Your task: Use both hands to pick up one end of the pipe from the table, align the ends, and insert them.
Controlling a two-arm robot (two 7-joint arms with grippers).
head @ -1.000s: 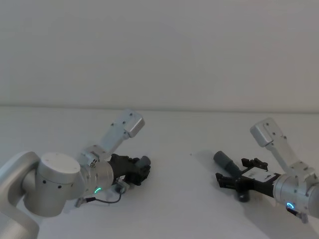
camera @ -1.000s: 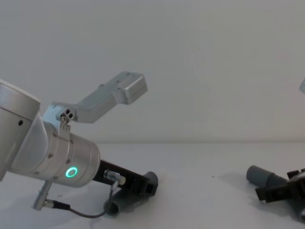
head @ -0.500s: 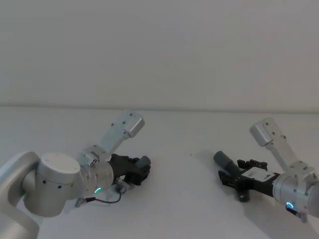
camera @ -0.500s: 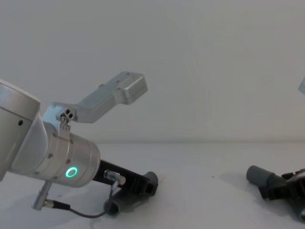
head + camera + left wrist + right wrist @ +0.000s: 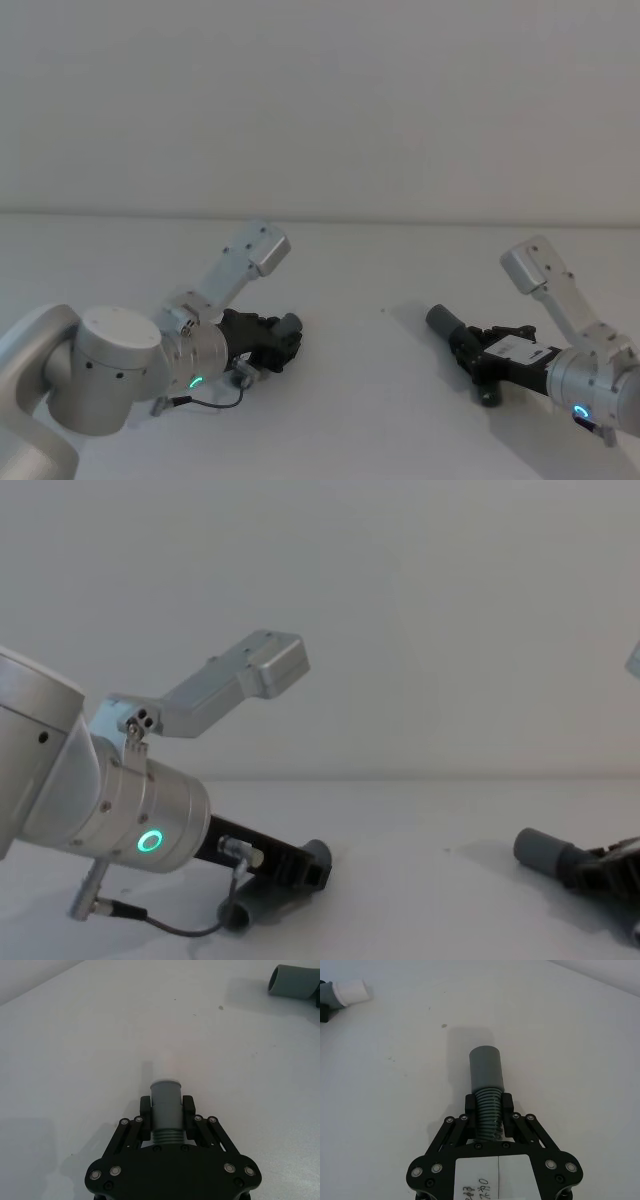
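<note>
Head view, from the left: the left gripper (image 5: 283, 343) lies low over the white table (image 5: 380, 410), on a thick silver wrist (image 5: 195, 355) with a green ring light. Its black fingers are closed on the left pipe piece (image 5: 290, 323), whose end sticks out past the fingertips toward the middle of the table. In the left wrist view the two fingers (image 5: 145, 1106) press against both sides of that piece (image 5: 166, 1097), gripping where its ribs meet the smooth end. The chest view shows the piece's smooth, open rear end under the gripper (image 5: 305, 865) at the table, beside a thin cable (image 5: 170, 922). The right wrist view shows this piece far off with a whitish tip (image 5: 352, 991). Bare table separates the two pieces, which are well apart. At the right, the right gripper (image 5: 468, 350) also sits low, its fingers (image 5: 471, 1105) closed on the ribbed part of the right pipe piece (image 5: 486, 1067), just behind the smooth grey cuff (image 5: 440, 320). The cuff points away from the robot and toward the middle. In the chest view the cuff (image 5: 540, 850) sits close over its shadow; whether it touches the table I cannot tell.
</note>
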